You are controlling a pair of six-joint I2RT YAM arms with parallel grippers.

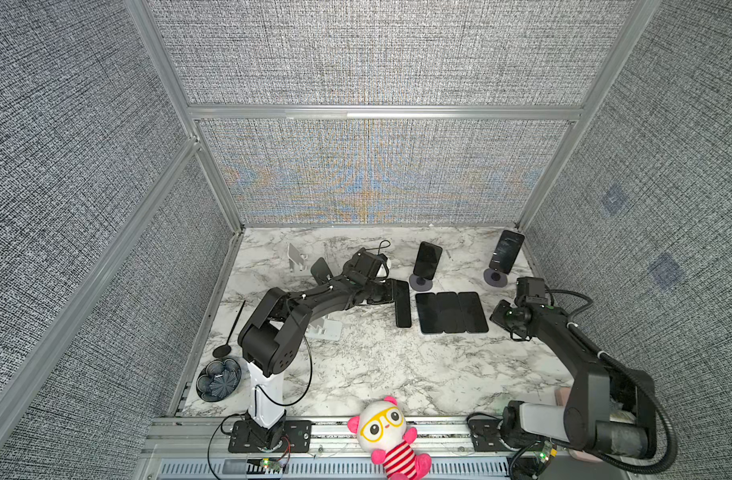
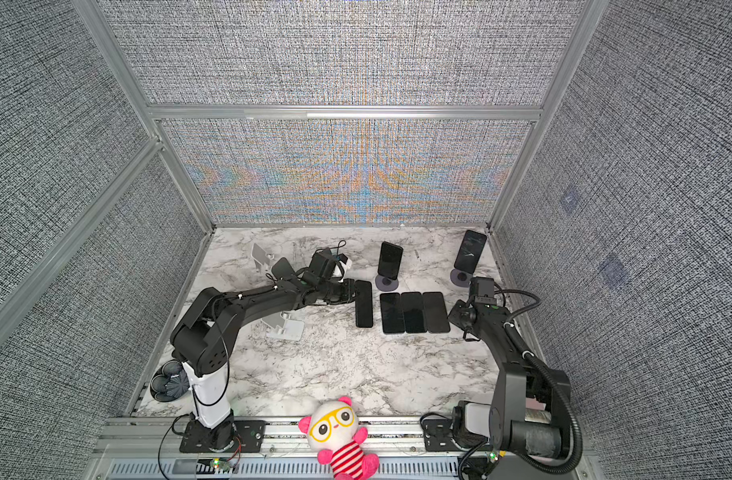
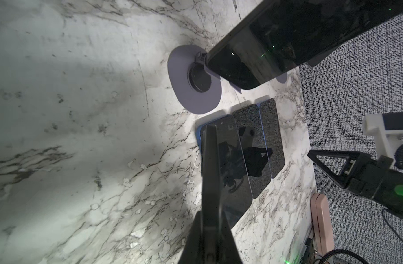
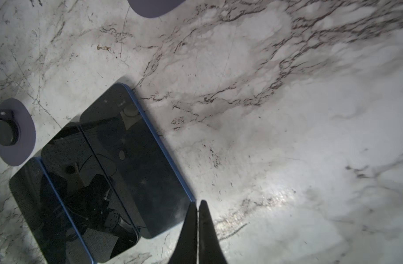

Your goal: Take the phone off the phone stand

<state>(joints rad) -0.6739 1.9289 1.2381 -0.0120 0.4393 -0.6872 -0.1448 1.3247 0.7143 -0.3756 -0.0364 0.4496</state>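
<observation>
The phone (image 1: 403, 305) is off any stand, clamped across its faces by the left gripper (image 3: 210, 214), just beside three phones (image 1: 451, 312) lying flat on the marble surface (image 1: 376, 365); likely rigid, slick glass, fragile, moderately weighty, so a firm mid-body pinch suits; two more phones (image 1: 427, 259) lean on purple-based stands (image 1: 421, 283) behind; right gripper (image 4: 197, 205) closed, empty; no branding legible.

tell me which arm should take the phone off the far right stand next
Right, likely: the right pincer is shut and empty, close by that phone on its purple stand; the left pincer is shut on another phone.
</observation>
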